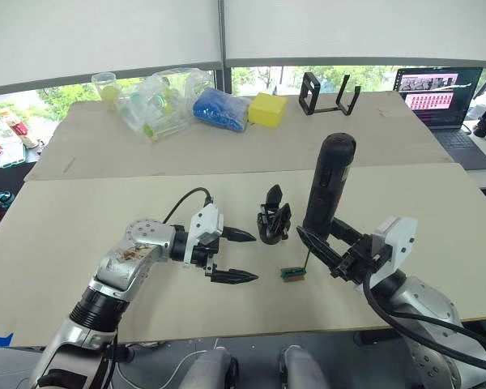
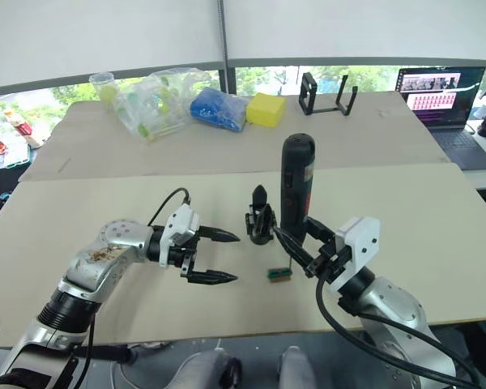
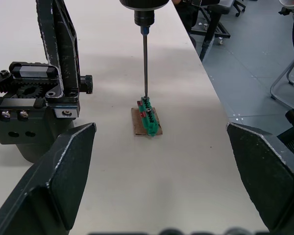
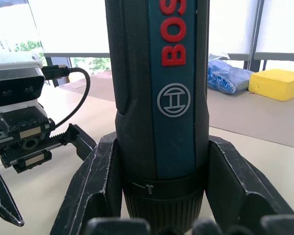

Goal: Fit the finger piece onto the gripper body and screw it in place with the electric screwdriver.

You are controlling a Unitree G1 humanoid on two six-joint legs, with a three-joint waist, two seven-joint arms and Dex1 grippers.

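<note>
Your left arm reaches in from the near left, its silver forearm angled toward the middle of the table. Your left gripper (image 1: pixel 236 256) points to the right, its two black fingers spread wide apart with nothing between them, hovering well above the tabletop. Your right arm comes in from the near right, bent at the elbow, the white wrist block raised. Your right gripper (image 1: pixel 326 241) points left and is clamped around the lower end of the electric screwdriver (image 1: pixel 328 185), which stands upright.

The electric screwdriver (image 4: pixel 157 98) shows matt black grip and smooth blue-black plastic. Its bit (image 3: pixel 145 63) is thin bare metal. Between the left fingers (image 3: pixel 54 191), the table (image 3: pixel 186 186) looks matt, smooth.
</note>
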